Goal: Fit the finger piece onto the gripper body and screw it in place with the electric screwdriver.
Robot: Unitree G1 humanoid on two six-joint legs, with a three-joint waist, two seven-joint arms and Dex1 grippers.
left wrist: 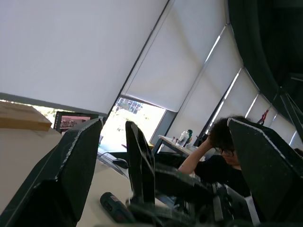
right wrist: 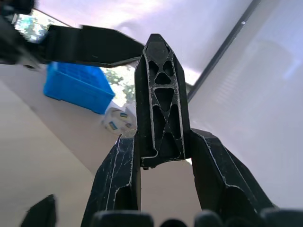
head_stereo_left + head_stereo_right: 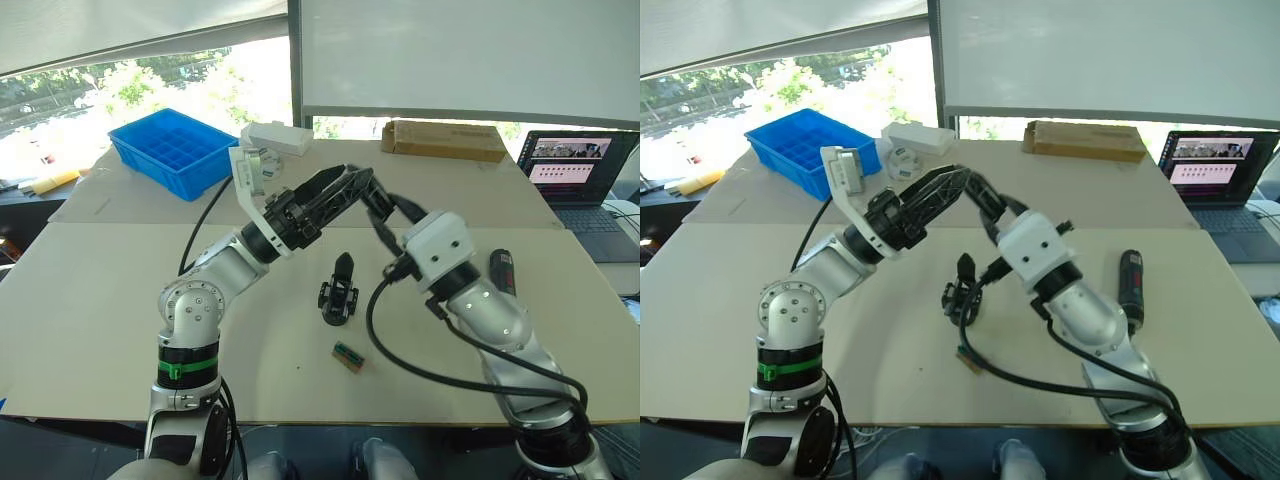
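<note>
— Where's the finger piece?

— I've got it in my right gripper (image 2: 163, 156), clamped between both fingers and standing upright, its pointed tip and webbed ribs facing the wrist camera. From the head cameras both arms are raised over the middle of the table (image 3: 90, 300), tips meeting above the gripper body.

— And the left side?

— My left gripper (image 1: 156, 156) is spread wide, and the finger piece (image 1: 139, 161) sits in the gap between its fingers, touching neither that I can see. It grips nothing.

— The gripper body?

— The gripper body (image 3: 338, 292) lies on the table just below the arms, one pointed finger sticking up toward the window. A small green-and-brown block (image 3: 348, 356) lies near it, on my side.

— Screwdriver?

— The electric screwdriver (image 3: 502, 272) lies flat on the table to my right, beside my right forearm, well apart from the gripper body. A blue bin (image 3: 172, 150) sits at the far left, a laptop (image 3: 580, 185) at the far right.
</note>
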